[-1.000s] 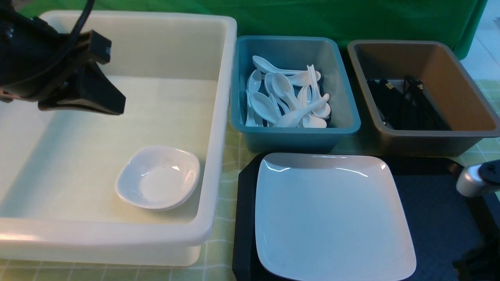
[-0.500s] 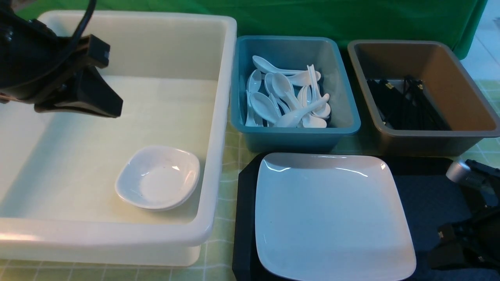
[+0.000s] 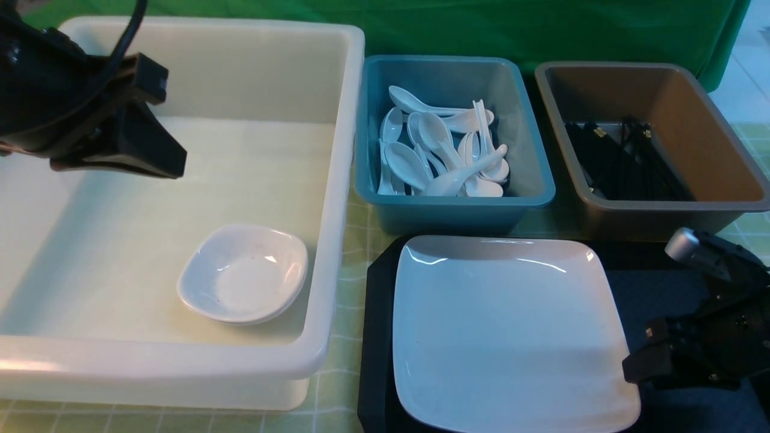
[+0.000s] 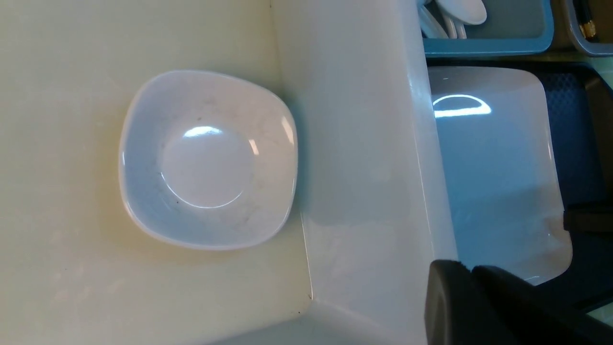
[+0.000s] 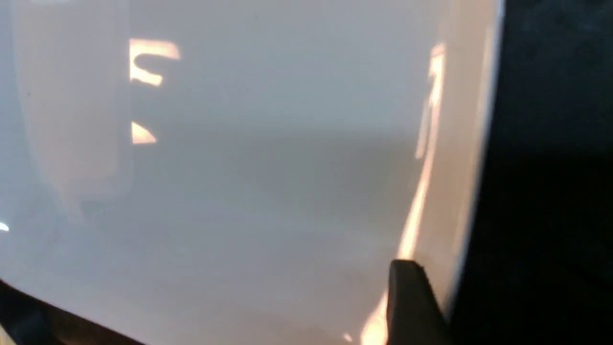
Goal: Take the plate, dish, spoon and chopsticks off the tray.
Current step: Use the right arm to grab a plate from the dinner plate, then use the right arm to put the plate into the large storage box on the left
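Fingers (image 5: 413, 306) perhaps touching plate (image 5: 239, 167), wrist-view only

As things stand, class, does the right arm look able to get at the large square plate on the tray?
Probably yes. The right gripper sits at the right edge of the plate, with one finger over its rim, and nothing lies between them.

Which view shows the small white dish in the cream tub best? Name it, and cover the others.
The left wrist view: the dish is close and whole, seen from above, faint marks visible. The front view shows the dish whole but smaller, at a slant. The right wrist view shows only the plate, no dish.
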Action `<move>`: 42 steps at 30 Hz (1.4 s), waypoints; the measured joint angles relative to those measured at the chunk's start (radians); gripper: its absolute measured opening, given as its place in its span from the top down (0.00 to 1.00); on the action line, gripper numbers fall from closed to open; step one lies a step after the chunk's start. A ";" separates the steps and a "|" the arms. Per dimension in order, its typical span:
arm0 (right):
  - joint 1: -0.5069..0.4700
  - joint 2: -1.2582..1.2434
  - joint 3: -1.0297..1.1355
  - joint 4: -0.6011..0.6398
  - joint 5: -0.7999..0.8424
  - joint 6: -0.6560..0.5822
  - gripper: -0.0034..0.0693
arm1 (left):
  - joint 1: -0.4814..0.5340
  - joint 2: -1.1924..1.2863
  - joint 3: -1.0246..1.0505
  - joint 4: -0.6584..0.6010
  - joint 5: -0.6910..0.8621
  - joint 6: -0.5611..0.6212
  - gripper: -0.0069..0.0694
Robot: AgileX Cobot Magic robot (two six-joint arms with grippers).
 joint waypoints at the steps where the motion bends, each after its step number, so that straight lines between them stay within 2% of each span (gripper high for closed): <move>1: 0.003 0.002 0.000 0.000 0.000 0.000 0.50 | 0.000 0.000 0.000 0.001 -0.001 0.000 0.86; 5: 0.086 0.047 -0.006 0.013 -0.059 -0.008 0.50 | 0.000 0.000 0.000 0.007 -0.017 0.000 0.86; 9: 0.102 0.053 -0.011 0.013 -0.076 -0.008 0.52 | 0.000 0.000 0.000 0.010 -0.021 0.000 0.86; 13: 0.102 0.054 -0.011 0.007 -0.085 -0.008 0.67 | 0.000 0.000 0.000 0.016 -0.023 0.000 0.85; 14: 0.100 0.056 -0.011 0.015 -0.090 0.001 0.74 | 0.000 0.000 0.000 0.021 -0.024 0.000 0.85; 16: 0.101 0.060 -0.022 0.032 -0.078 0.006 0.79 | 0.000 0.000 0.000 0.037 -0.024 0.000 0.85; 24: 0.102 -0.007 -0.050 -0.035 0.097 -0.036 0.85 | 0.000 0.000 0.000 0.079 -0.008 -0.007 0.84; 30: 0.102 -0.217 -0.050 -0.185 0.144 0.060 0.90 | 0.000 0.000 0.000 0.092 0.015 -0.008 0.83; 36: 0.104 -0.419 -0.060 -0.250 0.140 0.143 0.92 | 0.000 0.000 0.000 0.093 0.001 -0.015 0.83; 42: 0.108 -0.582 -0.177 -0.326 0.224 0.200 0.92 | 0.000 0.000 0.000 0.088 -0.021 -0.029 0.82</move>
